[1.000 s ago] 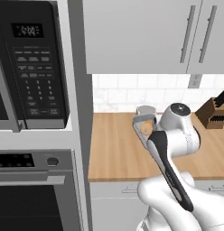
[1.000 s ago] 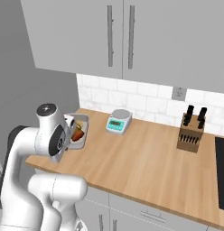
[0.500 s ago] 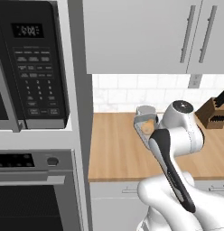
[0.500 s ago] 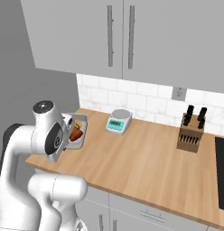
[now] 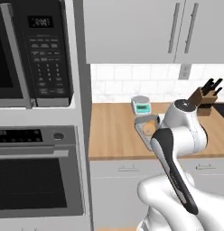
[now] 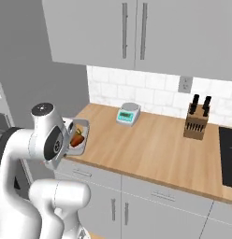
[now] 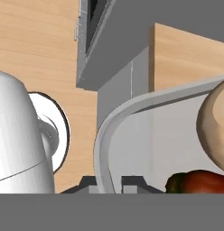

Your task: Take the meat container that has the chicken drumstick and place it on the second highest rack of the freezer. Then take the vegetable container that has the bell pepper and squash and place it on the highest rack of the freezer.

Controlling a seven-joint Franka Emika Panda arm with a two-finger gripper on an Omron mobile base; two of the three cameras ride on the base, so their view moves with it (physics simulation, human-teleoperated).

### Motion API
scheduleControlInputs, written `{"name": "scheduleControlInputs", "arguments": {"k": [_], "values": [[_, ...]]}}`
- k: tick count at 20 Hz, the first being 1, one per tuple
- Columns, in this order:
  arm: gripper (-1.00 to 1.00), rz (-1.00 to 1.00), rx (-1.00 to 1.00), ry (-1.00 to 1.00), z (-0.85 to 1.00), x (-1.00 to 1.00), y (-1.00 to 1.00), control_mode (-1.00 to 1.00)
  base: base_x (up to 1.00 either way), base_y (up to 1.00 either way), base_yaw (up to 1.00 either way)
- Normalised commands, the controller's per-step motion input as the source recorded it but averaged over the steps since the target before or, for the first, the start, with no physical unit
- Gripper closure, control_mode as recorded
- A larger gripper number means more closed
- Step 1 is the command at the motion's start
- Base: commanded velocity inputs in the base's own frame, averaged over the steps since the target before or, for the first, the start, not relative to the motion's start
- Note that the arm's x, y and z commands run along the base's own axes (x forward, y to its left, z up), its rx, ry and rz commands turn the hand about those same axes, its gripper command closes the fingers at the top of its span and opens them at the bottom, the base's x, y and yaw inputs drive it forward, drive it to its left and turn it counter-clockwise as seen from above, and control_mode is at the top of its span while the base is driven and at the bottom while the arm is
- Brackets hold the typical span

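My gripper (image 7: 109, 185) is shut on the rim of the grey vegetable container (image 7: 114, 131). Inside it the pale tan squash (image 7: 216, 126) lies above the red bell pepper (image 7: 200, 182). The container (image 5: 147, 128) hangs tilted over the wooden counter's front edge, close against my arm. From the right the container (image 6: 78, 138) shows the bell pepper (image 6: 77, 139) in it, just beside my wrist. The freezer, its racks, the meat container and the chicken drumstick are out of view.
A small kitchen scale (image 6: 127, 113) and a knife block (image 6: 197, 122) stand at the back of the counter (image 6: 150, 149). A dark cooktop (image 6: 228, 156) lies at the right. A microwave (image 5: 37, 54) and an oven (image 5: 37, 180) fill the tall unit on the left.
The whole picture has shifted slightly, so the camera moved with the base. The arm has kept its pose, with the container still in the grip.
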Motion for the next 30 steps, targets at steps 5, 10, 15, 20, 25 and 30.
{"name": "scheduleControlInputs", "arguments": {"k": [5, 10, 15, 20, 25, 30], "values": [[1.0, 0.0, 0.0, 0.0, 0.0, 0.0, 0.0, 1.0, -0.84, 0.19, -0.36], [1.0, 0.0, 0.0, 0.0, 0.0, 0.0, 0.0, 1.0, -0.61, 0.5, -0.5], [1.0, 0.0, 0.0, 0.0, 0.0, 0.0, 0.0, 1.0, -0.44, 0.95, -0.37], [1.0, 0.0, 0.0, 0.0, 0.0, 0.0, 0.0, 1.0, -0.82, 0.9, -0.11], [1.0, 0.0, 0.0, 0.0, 0.0, 0.0, 0.0, 1.0, -0.58, 0.96, -0.01], [1.0, 0.0, 0.0, 0.0, 0.0, 0.0, 0.0, 1.0, -0.38, 1.0, 0.19]]}}
